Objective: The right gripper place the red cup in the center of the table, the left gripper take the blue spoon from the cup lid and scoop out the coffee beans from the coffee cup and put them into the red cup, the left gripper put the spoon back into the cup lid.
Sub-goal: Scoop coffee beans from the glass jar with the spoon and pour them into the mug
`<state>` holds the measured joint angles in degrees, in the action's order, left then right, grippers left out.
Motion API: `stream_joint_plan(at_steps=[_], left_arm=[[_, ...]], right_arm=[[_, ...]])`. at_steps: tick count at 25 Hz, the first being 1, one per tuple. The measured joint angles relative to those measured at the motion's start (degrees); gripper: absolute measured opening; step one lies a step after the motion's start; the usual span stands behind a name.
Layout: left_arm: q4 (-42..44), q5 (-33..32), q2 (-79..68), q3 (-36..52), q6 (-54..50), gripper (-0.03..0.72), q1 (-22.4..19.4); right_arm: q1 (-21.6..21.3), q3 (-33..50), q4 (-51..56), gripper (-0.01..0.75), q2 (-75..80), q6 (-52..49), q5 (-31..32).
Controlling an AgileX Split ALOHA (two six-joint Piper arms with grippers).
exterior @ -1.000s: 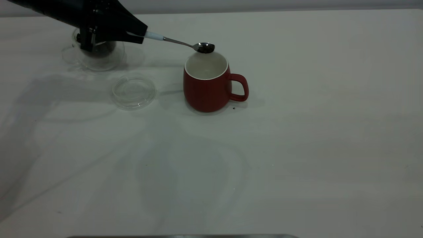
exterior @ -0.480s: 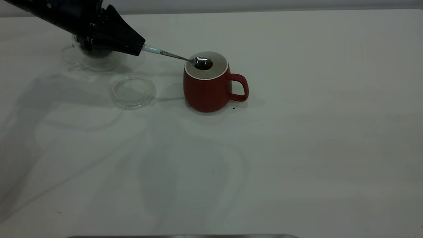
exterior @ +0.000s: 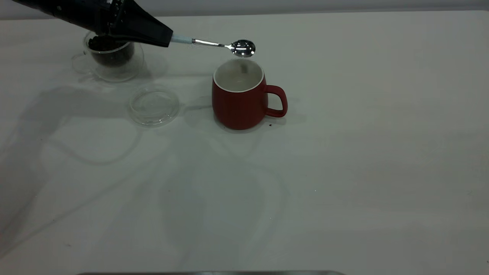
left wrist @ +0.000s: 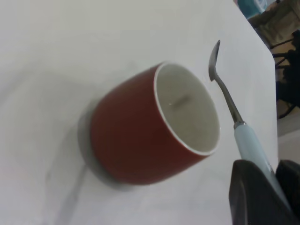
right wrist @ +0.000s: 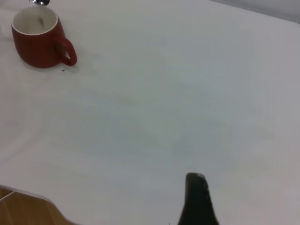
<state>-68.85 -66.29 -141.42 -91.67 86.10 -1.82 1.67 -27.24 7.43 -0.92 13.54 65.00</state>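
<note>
Left end effector (exterior: pixel 162 37) clamped on blue spoon (exterior: pixel 214 43) handle, bowl above red cup (exterior: pixel 240 95) far rim, looked empty | red cup mid-tabletop (exterior: pixel 344 172) | next likely return to cup lid (exterior: pixel 154 105): carry spoon level, lower before release | right end effector (right wrist: pixel 197 197) parked, fingers unclear

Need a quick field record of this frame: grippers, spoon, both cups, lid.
left gripper: shut on blue spoon, raised beside the coffee cup
blue spoon: bowl above red cup's rim, looks empty
red cup: upright mid-table, handle toward right arm
coffee cup: holds coffee beans
cup lid: flat on table, nothing in it
right gripper: away from the cups, only one fingertip shows
</note>
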Motion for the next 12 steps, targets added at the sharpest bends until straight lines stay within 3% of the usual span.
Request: stream_joint_plan(at_steps=[5,12], left_arm=[[-0.62,0.0,0.0,0.0,-1.56,0.124,0.0],[-1.4,0.0,2.86,0.0,-18.12,0.124,-0.82]], right_arm=[[0.0,0.0,0.0,0.573,0.0,0.0,0.0],[0.0,0.0,0.0,0.573,0.0,0.0,0.0]])
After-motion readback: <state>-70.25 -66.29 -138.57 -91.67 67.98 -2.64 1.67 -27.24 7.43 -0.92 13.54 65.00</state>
